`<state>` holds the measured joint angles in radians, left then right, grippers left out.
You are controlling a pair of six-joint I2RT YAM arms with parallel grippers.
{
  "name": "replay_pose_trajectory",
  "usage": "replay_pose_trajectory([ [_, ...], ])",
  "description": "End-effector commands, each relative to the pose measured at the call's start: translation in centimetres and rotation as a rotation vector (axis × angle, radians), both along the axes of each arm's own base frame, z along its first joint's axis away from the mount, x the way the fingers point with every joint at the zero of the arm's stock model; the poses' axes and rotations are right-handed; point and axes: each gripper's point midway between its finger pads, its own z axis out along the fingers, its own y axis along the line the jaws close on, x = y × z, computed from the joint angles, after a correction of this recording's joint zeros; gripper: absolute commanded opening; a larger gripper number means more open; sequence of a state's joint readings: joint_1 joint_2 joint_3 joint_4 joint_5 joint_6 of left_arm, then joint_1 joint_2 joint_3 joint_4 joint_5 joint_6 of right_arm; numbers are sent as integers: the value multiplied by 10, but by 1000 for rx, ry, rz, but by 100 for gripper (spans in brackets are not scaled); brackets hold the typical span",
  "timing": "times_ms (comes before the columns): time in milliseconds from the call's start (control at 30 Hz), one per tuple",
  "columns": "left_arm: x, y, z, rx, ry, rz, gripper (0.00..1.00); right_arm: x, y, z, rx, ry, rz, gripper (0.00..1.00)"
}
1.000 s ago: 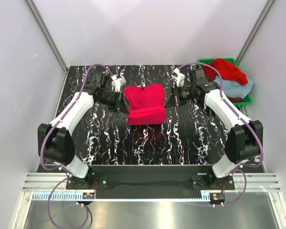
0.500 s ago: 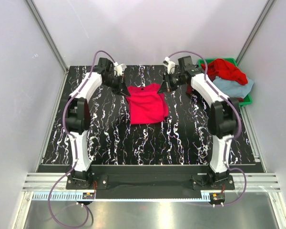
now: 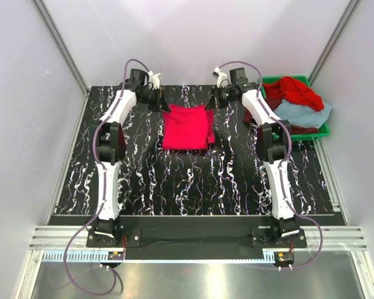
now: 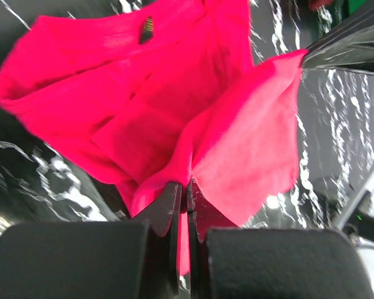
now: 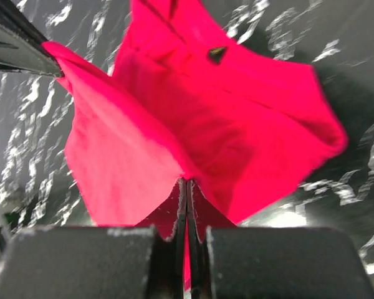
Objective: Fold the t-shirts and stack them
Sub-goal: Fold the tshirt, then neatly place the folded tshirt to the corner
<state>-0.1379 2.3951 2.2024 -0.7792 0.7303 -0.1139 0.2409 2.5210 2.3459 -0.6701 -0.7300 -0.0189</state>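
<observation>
Marbled black table [image 3: 193, 180]: near-square folded crimson-pink t-shirt [image 3: 187, 128], fold apparently near-side; left jaws, right jaws clamp far corners.

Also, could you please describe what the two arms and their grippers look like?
The two arms match. The left arm and right arm have white shells on the long links, with black joints and bases. A thin lilac cable loops along each. The left gripper and right gripper are black, with flat fingers tapering to thin tips.
</observation>
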Motion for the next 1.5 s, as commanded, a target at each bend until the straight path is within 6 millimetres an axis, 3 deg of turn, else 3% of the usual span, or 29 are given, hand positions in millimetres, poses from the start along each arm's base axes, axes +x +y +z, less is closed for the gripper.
replay_pose_trajectory([
  [0, 31, 5, -1, 7, -85, 43, 0, 28, -9, 5, -10, -68, -54, 0],
  [167, 47, 6, -29, 27, -81, 77, 0, 43, -8, -17, -8, -58, -96, 0],
  [267, 57, 5, -24, 26, -116, 93, 0, 48, -6, -18, -1, -70, -104, 0],
  [500, 81, 2, 17, -7, -251, 129, 0, 64, -5, -3, 23, -128, -133, 0],
  [667, 94, 6, 19, 18, -298, 166, 0, 83, -6, -3, 22, -184, -178, 0],
  [733, 100, 11, 10, 46, -296, 201, 14, 90, -8, -7, 15, -198, -200, 0],
  [767, 103, 14, 6, 60, -297, 216, 31, 92, -9, -10, 7, -201, -213, 5],
  [800, 106, 15, 5, 74, -305, 230, 58, 97, -13, -16, -18, -205, -248, 17],
  [833, 112, 22, -3, 113, -305, 267, 64, 97, -13, -24, -33, -200, -251, 45],
  [900, 116, 25, -1, 143, -319, 294, 70, 98, -15, -26, -53, -209, -251, 61],
  [933, 118, 29, 5, 163, -333, 314, 73, 97, -17, -20, -59, -213, -250, 69],
  [1100, 103, 40, 29, 211, -333, 348, 77, 90, -27, 7, -92, -239, -250, 73],
  [1133, 100, 41, 28, 213, -323, 346, 77, 88, -29, 21, -86, -251, -251, 73],
  [1200, 90, 40, 24, 214, -288, 336, 77, 77, -28, 19, -84, -207, -239, 73],
  [1267, 81, 39, 14, 215, -247, 325, 77, 66, -25, 32, -54, -181, -227, 73],
  [1467, 54, 34, -9, 181, -124, 293, 78, 17, -13, 30, 23, -3, -152, 73],
])
